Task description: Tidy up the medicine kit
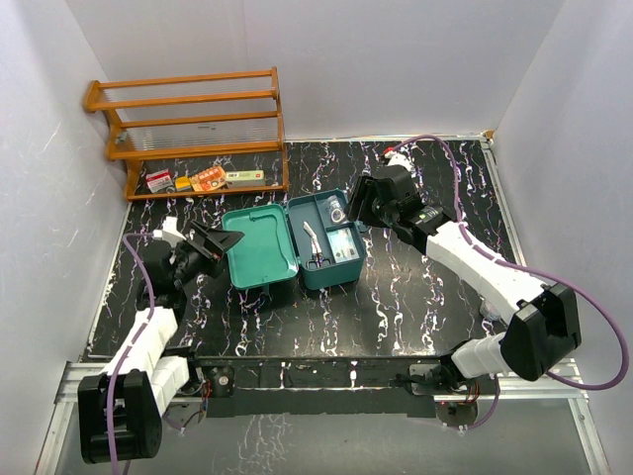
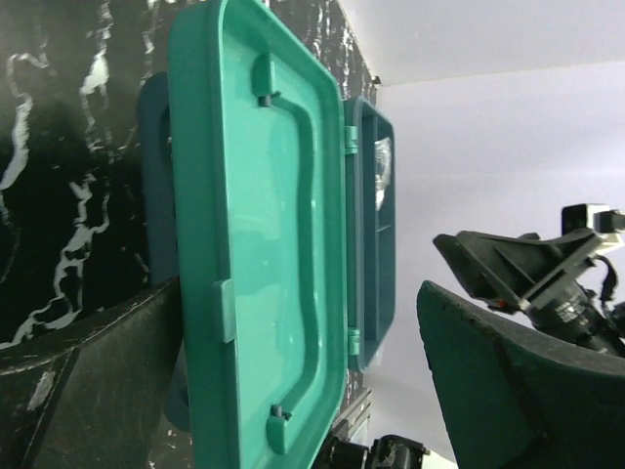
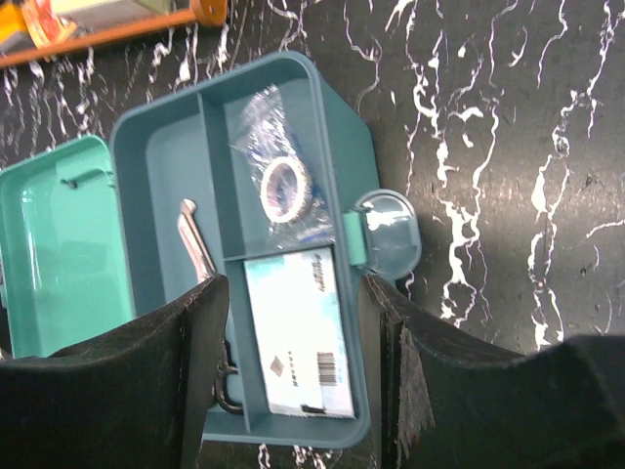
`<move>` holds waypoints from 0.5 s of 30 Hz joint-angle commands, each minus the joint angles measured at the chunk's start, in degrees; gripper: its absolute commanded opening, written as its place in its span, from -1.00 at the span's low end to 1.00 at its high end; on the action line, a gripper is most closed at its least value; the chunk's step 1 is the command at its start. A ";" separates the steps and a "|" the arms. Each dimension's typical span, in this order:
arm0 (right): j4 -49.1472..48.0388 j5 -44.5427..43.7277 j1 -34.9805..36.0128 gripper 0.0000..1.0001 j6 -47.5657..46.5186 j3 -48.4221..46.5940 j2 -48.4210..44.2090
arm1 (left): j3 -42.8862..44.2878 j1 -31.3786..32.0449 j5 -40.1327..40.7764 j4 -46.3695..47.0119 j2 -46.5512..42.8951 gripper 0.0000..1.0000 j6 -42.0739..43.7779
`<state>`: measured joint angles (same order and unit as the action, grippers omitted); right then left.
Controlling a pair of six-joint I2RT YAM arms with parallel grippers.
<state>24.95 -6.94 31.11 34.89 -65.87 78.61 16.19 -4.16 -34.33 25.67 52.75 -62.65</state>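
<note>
The teal medicine kit (image 1: 332, 276) lies open mid-table, its lid (image 1: 259, 247) flat to the left. In its tray are a white box (image 3: 298, 337), a bagged roll of tape (image 3: 284, 185) and a metal tool (image 3: 194, 244). My right gripper (image 3: 293, 298) hovers open at the back half of the tray's right edge, with the white box lying in its compartment below the gap and one finger (image 3: 430, 391) outside the kit's wall by the latch (image 3: 387, 234). My left gripper (image 2: 303, 391) is wide open at the lid's (image 2: 264, 244) outer edge, which stands between its fingers, close to the left finger (image 2: 88, 391).
A wooden slatted rack (image 1: 193, 129) stands at the back left, with small boxes (image 1: 203, 180) on its bottom shelf. White walls close in the table on three sides. The right arm (image 1: 475, 262) reaches across the right half of the black marbled table (image 1: 415, 307).
</note>
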 commanded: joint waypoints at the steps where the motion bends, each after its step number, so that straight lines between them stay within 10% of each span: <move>1: -4.91 -3.03 -0.26 0.10 1.27 0.60 -1.49 | 9.56 -0.37 -4.86 -5.19 -2.59 0.96 2.06; 15: -7.81 12.56 -4.75 0.37 -1.15 0.61 5.66 | 23.79 -0.34 -16.92 -10.08 7.35 0.95 1.78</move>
<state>21.67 -0.97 27.00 35.46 -64.97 82.74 38.06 -4.36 -44.42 12.93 58.39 -57.91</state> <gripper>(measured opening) 0.679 0.980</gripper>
